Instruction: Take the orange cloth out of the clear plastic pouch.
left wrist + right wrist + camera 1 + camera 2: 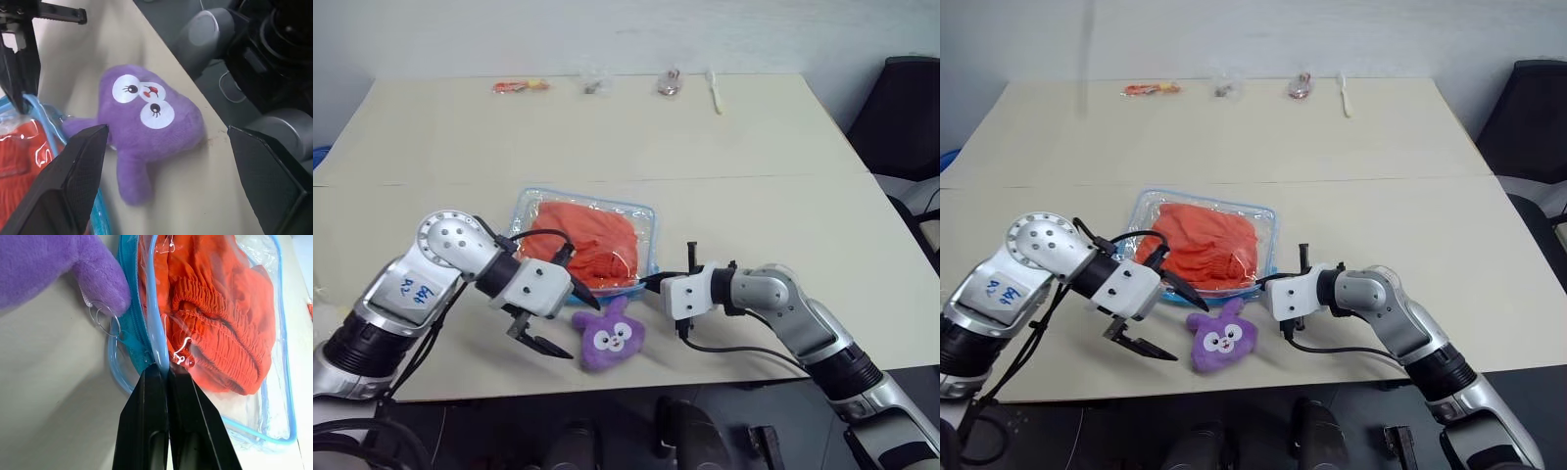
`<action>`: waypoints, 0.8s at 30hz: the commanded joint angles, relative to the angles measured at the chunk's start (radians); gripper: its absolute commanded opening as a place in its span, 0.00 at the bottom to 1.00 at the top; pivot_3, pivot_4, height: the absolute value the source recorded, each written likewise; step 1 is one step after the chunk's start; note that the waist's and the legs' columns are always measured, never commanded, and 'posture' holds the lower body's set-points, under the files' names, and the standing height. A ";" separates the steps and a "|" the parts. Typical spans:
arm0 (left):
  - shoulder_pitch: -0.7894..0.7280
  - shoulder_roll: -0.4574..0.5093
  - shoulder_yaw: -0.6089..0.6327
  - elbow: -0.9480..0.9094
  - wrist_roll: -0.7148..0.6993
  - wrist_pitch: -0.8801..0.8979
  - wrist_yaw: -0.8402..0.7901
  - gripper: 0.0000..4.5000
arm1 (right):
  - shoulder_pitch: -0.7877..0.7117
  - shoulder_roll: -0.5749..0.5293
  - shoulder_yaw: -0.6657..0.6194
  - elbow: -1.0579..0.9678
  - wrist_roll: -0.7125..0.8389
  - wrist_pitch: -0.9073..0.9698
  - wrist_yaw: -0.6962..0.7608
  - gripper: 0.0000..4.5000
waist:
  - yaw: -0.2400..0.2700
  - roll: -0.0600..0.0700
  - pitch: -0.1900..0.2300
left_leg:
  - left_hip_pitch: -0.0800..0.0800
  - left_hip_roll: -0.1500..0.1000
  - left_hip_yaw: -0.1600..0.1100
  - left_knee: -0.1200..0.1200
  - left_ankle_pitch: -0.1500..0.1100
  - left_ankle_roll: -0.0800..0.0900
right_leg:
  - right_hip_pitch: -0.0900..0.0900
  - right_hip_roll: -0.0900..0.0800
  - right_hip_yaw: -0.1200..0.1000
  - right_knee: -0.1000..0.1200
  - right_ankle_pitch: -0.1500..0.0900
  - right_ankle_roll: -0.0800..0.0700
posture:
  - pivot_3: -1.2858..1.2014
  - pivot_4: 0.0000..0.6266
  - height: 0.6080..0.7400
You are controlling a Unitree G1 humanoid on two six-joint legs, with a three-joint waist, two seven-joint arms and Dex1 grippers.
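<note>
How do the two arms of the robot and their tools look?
Both arms are silver-grey metal with black joint bands and white wrist blocks. Each tool, left and right, has two black fingers. Black cables run along both. The left arm bears a white label with blue handwriting.

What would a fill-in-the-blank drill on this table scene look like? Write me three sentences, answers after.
1. The orange cloth lies ____ the clear plastic pouch.
2. The right gripper is shut on the pouch's ____ edge.
3. The left gripper, fingers apart, hangs beside the ____ plush toy.

Answers: inside; blue; purple
</note>
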State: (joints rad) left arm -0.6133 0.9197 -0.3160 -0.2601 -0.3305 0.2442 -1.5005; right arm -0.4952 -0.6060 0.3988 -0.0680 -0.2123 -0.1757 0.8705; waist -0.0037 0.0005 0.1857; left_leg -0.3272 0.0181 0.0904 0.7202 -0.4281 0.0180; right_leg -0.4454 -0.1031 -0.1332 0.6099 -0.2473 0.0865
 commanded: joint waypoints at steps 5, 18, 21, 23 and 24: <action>0.041 -0.003 -0.013 -0.062 -0.041 0.067 -0.032 0.91 | 0.001 0.002 -0.026 -0.034 -0.002 0.016 -0.005 0.01 | 0.000 0.000 0.000 | 0.000 0.000 0.000 0.000 0.000 0.000 | 0.000 0.000 0.000 0.000 0.000 0.000 | 0.52 0.24 1.00; 0.105 -0.094 -0.060 0.109 0.176 -0.247 0.046 0.91 | 0.000 -0.001 -0.030 -0.044 -0.006 0.038 -0.005 0.01 | 0.003 0.000 0.000 | 0.000 0.000 -0.001 0.001 0.000 0.000 | 0.000 -0.001 0.000 0.001 0.000 0.000 | 0.52 0.24 1.00; 0.113 -0.119 -0.045 0.124 0.182 -0.258 0.076 0.87 | 0.001 -0.001 -0.029 -0.046 -0.006 0.038 -0.005 0.00 | 0.003 0.000 0.000 | 0.000 0.000 -0.001 0.001 0.000 0.000 | 0.000 -0.001 0.000 0.001 0.000 0.000 | 0.52 0.24 1.00; 0.116 -0.134 -0.034 0.129 0.176 -0.248 0.092 0.77 | 0.001 -0.001 -0.028 -0.047 -0.006 0.038 -0.004 0.00 | 0.004 0.000 0.000 | 0.000 0.000 -0.001 0.001 0.000 0.001 | 0.000 -0.001 -0.001 0.001 0.000 0.000 | 0.52 0.24 1.00; 0.117 -0.137 -0.031 0.129 0.174 -0.245 0.094 0.71 | 0.001 0.000 -0.028 -0.048 -0.005 0.039 -0.004 0.00 | 0.004 0.000 0.000 | 0.000 0.000 -0.001 0.002 0.000 0.001 | 0.000 -0.002 -0.001 0.001 0.000 0.000 | 0.52 0.24 1.00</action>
State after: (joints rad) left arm -0.5028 0.7874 -0.3629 -0.1374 -0.1569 -0.0051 -1.4208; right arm -0.4944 -0.6039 0.3958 -0.0773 -0.2161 -0.1315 0.8697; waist 0.0002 0.0006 0.1856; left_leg -0.3276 0.0180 0.0895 0.7217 -0.4279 0.0187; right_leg -0.4452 -0.1049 -0.1339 0.6113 -0.2472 0.0867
